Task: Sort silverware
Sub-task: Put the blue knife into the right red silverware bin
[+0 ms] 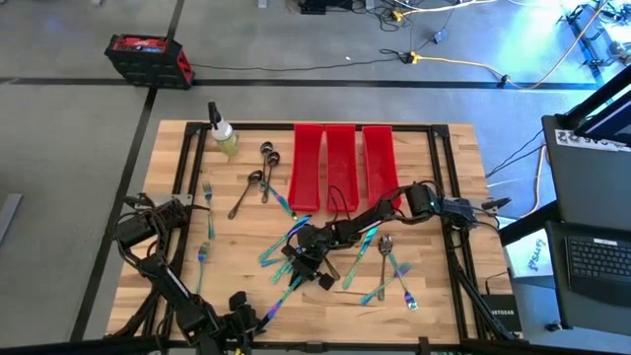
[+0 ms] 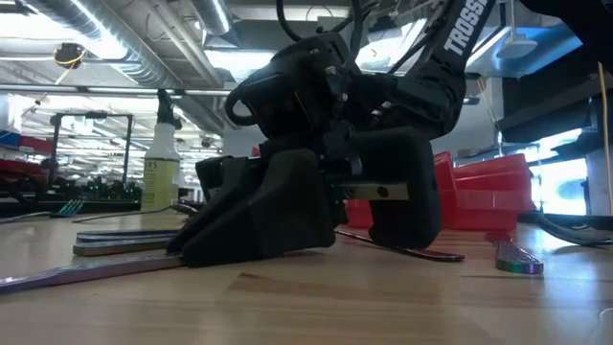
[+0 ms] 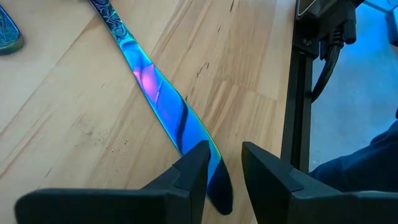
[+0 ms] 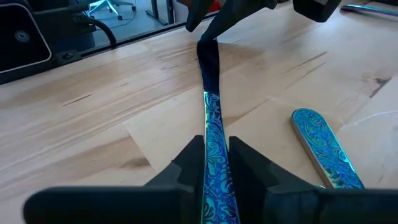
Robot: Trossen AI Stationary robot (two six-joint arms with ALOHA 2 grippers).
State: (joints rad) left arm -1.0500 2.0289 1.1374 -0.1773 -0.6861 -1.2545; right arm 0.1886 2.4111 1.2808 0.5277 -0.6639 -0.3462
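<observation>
While both dark arms reach into the lower middle of the high view, the right gripper (image 4: 216, 163) sits low on the pale wooden table (image 1: 444, 296), its two dark fingers (image 4: 190, 158) closing in on the patterned handle of a long iridescent blue-teal knife (image 4: 214, 134); the handle runs between them and they seem to touch it on both sides. The knife's far end lies under the left gripper (image 3: 224, 171), whose jaws stand a little apart over the blade tip (the tip shows in the gap and under one finger, but I cannot tell whether they grip it). So the same knife (image 1: 281, 294) stretches between the two grippers near the bottom centre of the high view.

More iridescent forks and knives (image 1: 392, 268) lie scattered across the middle and lower right of the table, with three dark grey spoons (image 1: 266, 156) toward the upper left. Three long red plastic bins (image 1: 340, 163) stand side by side at the top centre, and a small spray bottle of yellowish liquid (image 1: 223, 133) stands at the upper left corner.
</observation>
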